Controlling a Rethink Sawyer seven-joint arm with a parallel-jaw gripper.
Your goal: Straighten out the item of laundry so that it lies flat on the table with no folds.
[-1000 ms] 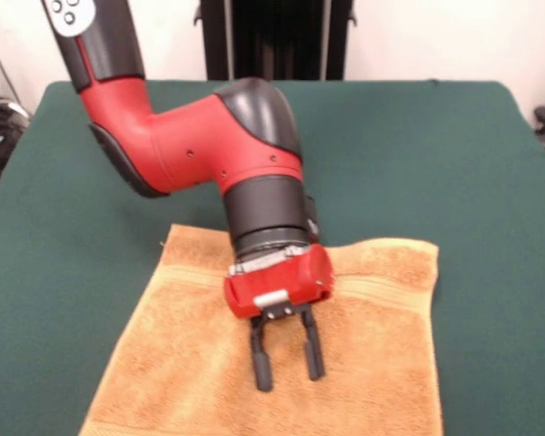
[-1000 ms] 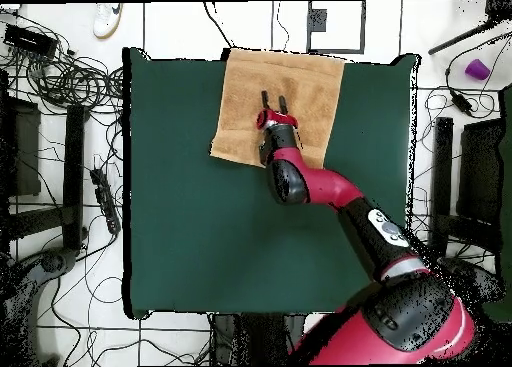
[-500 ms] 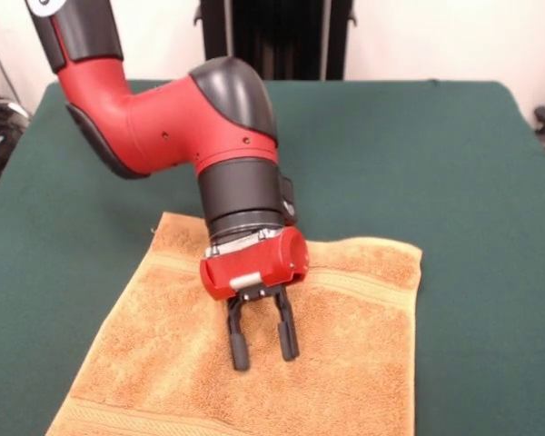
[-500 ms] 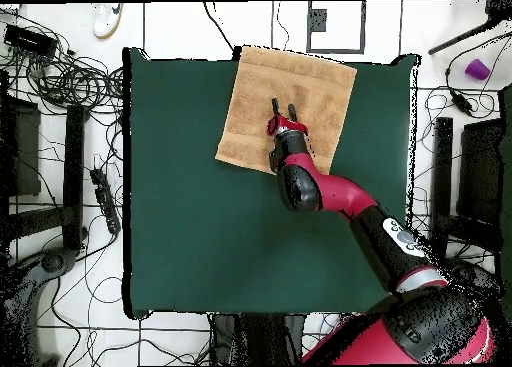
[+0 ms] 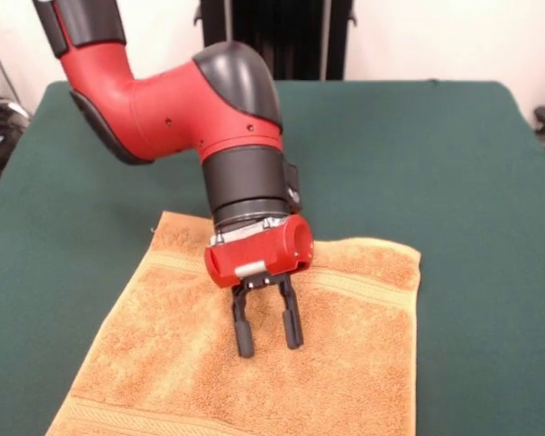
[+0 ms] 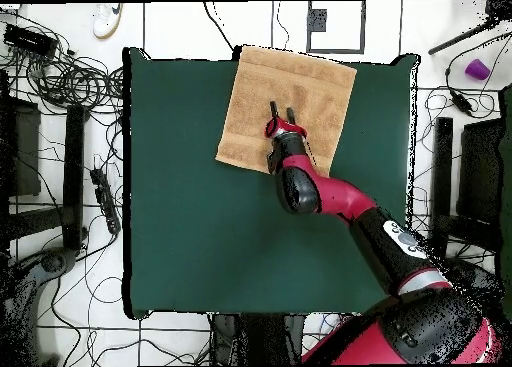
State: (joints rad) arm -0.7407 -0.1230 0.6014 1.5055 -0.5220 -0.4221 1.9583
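The item of laundry (image 5: 345,363), a golden-orange terry towel, lies spread on the green table (image 5: 454,163) with woven bands showing near its far end and at its near end. In the overhead view the towel (image 6: 300,83) sits at the table's top edge, slightly askew, its far end reaching that edge. My gripper (image 5: 268,341) hangs over the middle of the towel, open, with nothing between its black fingers (image 5: 244,338). From above the gripper (image 6: 281,110) points toward the towel's centre. Whether the tips touch the cloth I cannot tell.
Green cloth of the table (image 6: 200,223) stretches wide on all other sides of the towel. Cables (image 6: 70,73) and gear lie on the floor around the table. A purple object (image 6: 477,69) sits off the table at the upper right.
Over the last second the towel slid sideways and turned a little with the gripper resting at its middle. In the last half second the gripper lifted slightly; the towel stayed put.
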